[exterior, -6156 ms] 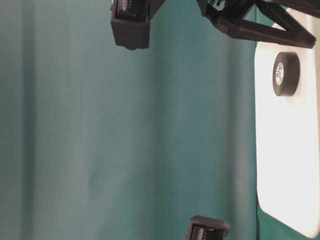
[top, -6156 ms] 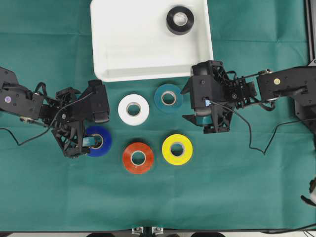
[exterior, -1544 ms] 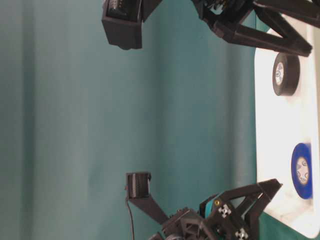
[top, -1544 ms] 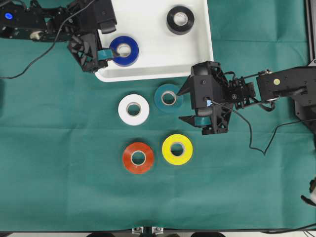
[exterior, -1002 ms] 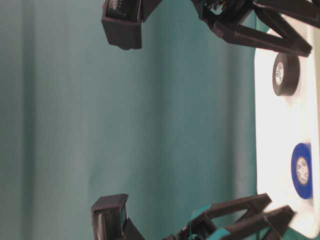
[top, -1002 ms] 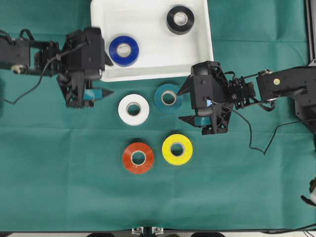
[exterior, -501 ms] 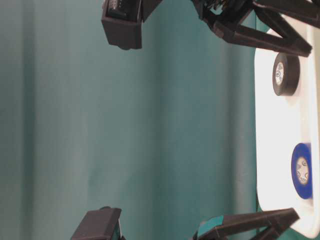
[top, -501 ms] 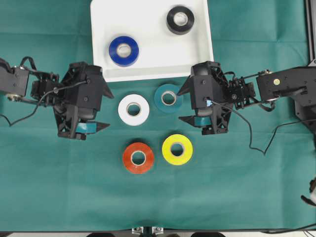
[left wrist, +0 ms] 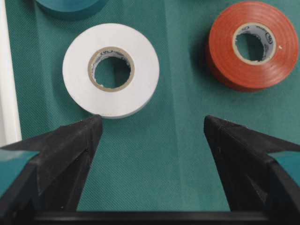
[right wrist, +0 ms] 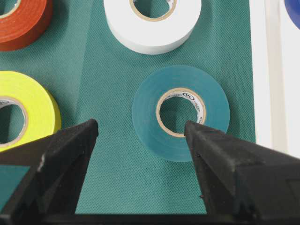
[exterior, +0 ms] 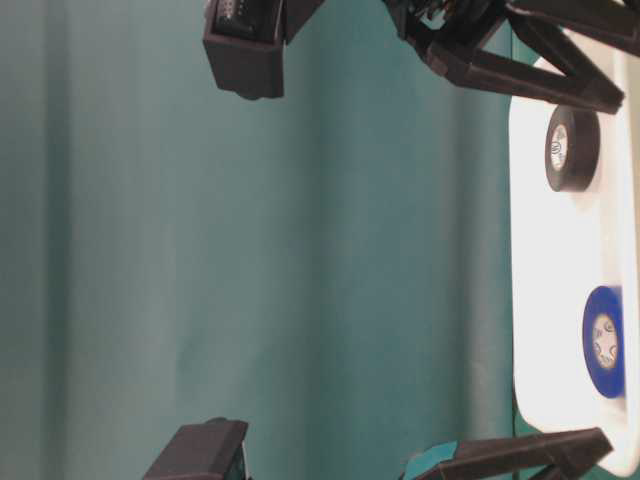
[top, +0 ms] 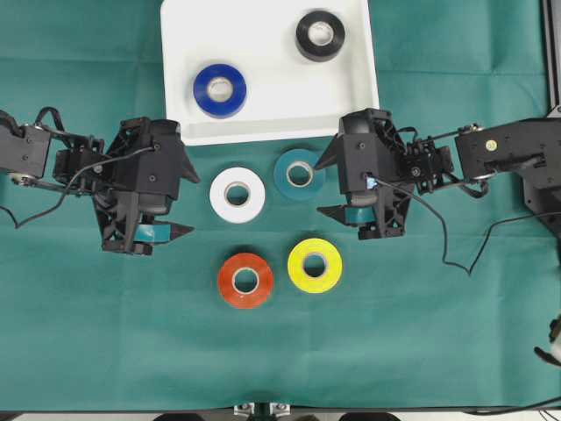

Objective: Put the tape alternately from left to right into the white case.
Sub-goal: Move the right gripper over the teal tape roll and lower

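The white case [top: 263, 118] at the back holds a black roll [top: 319, 35] and a blue roll [top: 220, 90] of tape. On the green cloth lie a white roll [top: 237, 195], a teal roll [top: 299, 174], a red roll [top: 245, 280] and a yellow roll [top: 315, 265]. My left gripper [top: 191, 200] is open and empty, just left of the white roll [left wrist: 111, 70], with the red roll [left wrist: 253, 45] ahead to its right. My right gripper [top: 323, 187] is open beside the teal roll [right wrist: 145, 112]; one finger overlaps its edge.
Green cloth covers the whole table. The case's near rim [right wrist: 269, 70] runs close beside the teal roll. The yellow roll [right wrist: 37, 112] and white roll [right wrist: 152, 33] lie close round my right gripper. A metal frame post [top: 552, 53] stands at the far right.
My left gripper has drawn back from the case's left side, empty, and now sits left of the white roll. The blue roll stays in the case. The right arm has not moved.
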You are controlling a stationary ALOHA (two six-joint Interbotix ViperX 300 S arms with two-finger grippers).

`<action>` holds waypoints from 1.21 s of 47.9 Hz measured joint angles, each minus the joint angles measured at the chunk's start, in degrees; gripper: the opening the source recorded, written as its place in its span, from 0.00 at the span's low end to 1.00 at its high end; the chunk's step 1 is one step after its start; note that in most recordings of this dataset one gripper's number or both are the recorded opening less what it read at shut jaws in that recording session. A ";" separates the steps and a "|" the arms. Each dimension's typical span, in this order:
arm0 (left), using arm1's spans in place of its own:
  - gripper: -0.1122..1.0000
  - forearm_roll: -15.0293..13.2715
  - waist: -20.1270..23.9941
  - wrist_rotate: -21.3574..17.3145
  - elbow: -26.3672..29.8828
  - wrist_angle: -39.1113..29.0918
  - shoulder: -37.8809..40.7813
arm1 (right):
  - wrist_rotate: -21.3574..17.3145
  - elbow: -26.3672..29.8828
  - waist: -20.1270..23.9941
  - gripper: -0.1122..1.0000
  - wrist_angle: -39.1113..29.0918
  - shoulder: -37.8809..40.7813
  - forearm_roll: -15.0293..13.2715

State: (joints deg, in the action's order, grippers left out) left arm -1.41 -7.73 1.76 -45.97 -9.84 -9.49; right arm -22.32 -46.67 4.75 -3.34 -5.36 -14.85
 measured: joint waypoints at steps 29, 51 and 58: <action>0.68 -0.09 0.00 0.00 -0.09 0.00 0.00 | 0.00 3.69 0.00 0.83 -1.05 6.59 0.00; 0.68 -0.09 0.00 0.09 -0.35 0.00 0.00 | 0.00 6.86 -0.35 0.83 -5.27 9.93 -0.44; 0.68 -0.09 0.00 0.00 -0.53 0.00 0.00 | 0.00 7.38 -0.79 0.83 -5.27 10.99 -0.53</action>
State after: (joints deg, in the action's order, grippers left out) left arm -1.49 -7.73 1.76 -46.49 -9.84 -9.49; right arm -22.32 -39.29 3.96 -8.61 5.63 -15.38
